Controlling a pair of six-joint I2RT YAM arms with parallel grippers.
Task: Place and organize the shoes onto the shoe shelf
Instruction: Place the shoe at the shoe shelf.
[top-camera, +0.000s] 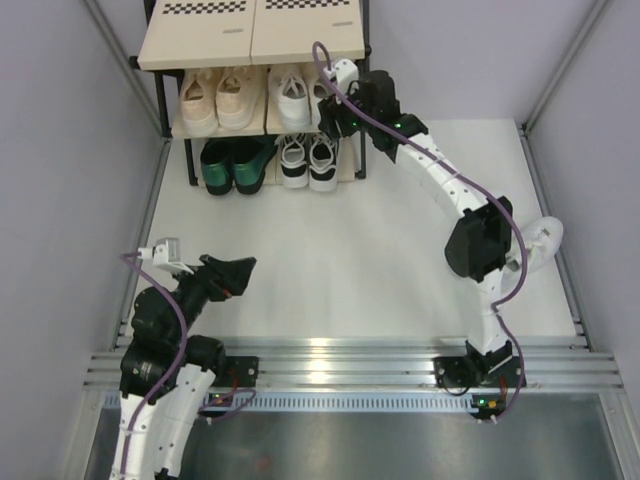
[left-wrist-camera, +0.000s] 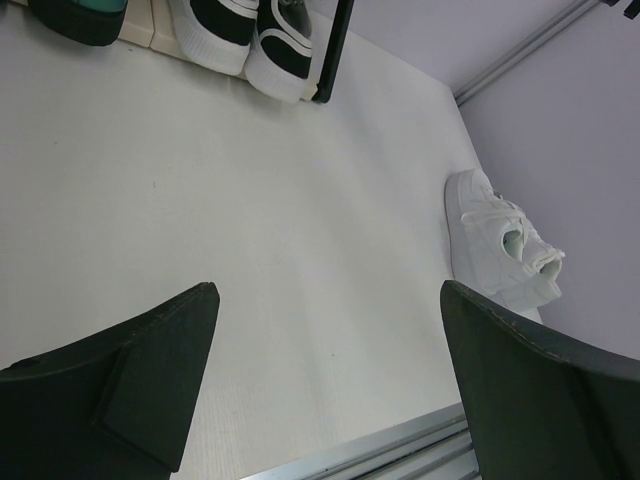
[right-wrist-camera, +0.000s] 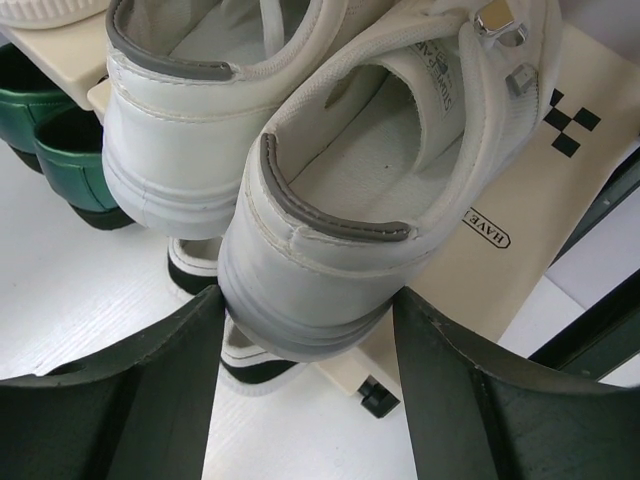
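Observation:
The shoe shelf (top-camera: 250, 35) stands at the back. Its middle board (right-wrist-camera: 530, 200) holds beige sneakers (top-camera: 218, 98) and a pair of white, grey-trimmed sneakers (top-camera: 291, 98). My right gripper (right-wrist-camera: 308, 320) is shut on the heel of the right one (right-wrist-camera: 340, 220), both fingers touching its sides; its mate (right-wrist-camera: 180, 130) sits to the left. Below are dark green shoes (top-camera: 232, 165) and black-and-white sneakers (top-camera: 307, 160). Small white sneakers (left-wrist-camera: 505, 250) lie on the floor by the right wall. My left gripper (left-wrist-camera: 330, 300) hangs open and empty near the front left.
The right arm (top-camera: 470, 210) stretches across the right half of the white floor and partly hides the small white sneakers (top-camera: 545, 240). Grey walls close both sides. A metal rail (top-camera: 340, 360) runs along the near edge.

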